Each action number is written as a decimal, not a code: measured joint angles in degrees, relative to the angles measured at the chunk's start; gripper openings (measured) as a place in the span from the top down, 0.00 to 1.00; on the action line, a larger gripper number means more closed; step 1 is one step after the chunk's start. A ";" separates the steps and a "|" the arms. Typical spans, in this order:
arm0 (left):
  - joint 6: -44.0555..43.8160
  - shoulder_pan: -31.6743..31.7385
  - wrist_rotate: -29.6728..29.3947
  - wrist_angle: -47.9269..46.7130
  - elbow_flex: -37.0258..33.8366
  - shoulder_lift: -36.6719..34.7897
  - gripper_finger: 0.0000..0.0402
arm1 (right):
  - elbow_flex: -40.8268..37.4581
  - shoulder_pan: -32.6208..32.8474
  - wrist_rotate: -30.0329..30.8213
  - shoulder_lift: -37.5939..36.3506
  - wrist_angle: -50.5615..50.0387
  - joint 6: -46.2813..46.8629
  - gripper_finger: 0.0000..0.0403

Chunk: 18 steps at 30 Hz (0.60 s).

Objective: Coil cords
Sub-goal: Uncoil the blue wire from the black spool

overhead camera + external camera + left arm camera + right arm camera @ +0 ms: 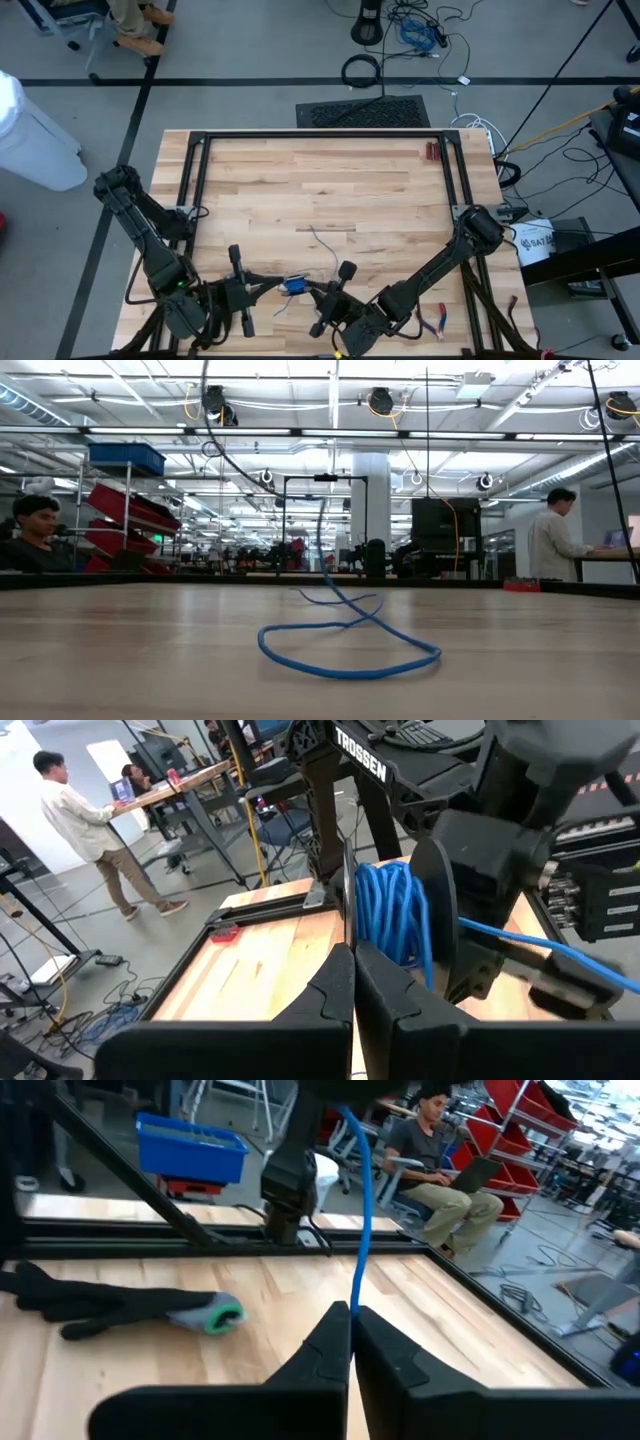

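Blue cord (345, 645) lies partly loose on my wooden table (300, 190), one open loop resting on the boards near the front edge and a strand rising from it. The rest is wound in a tight blue bundle (395, 915) between my two grippers, seen from above as a small blue mass (293, 285). My left gripper (352, 982) sits at the table's front left with its jaws clenched on the rim of the wound cord's spool. My right gripper (350, 1342) sits at the front right, jaws clenched on the single strand (362, 1230) that runs up from between them. A dark glove (110, 1308) lies on the table beyond my right gripper. People sit and stand in the room behind.
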 joint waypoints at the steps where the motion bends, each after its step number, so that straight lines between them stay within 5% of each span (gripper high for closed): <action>1: 0.00 0.00 -0.02 -0.03 0.00 0.00 1.00 | 0.00 0.28 -0.04 0.00 0.84 -0.45 1.00; 18: -1.10 0.07 -3.06 -3.43 -0.02 0.00 1.00 | 0.00 5.79 -0.59 0.00 24.69 -19.95 1.00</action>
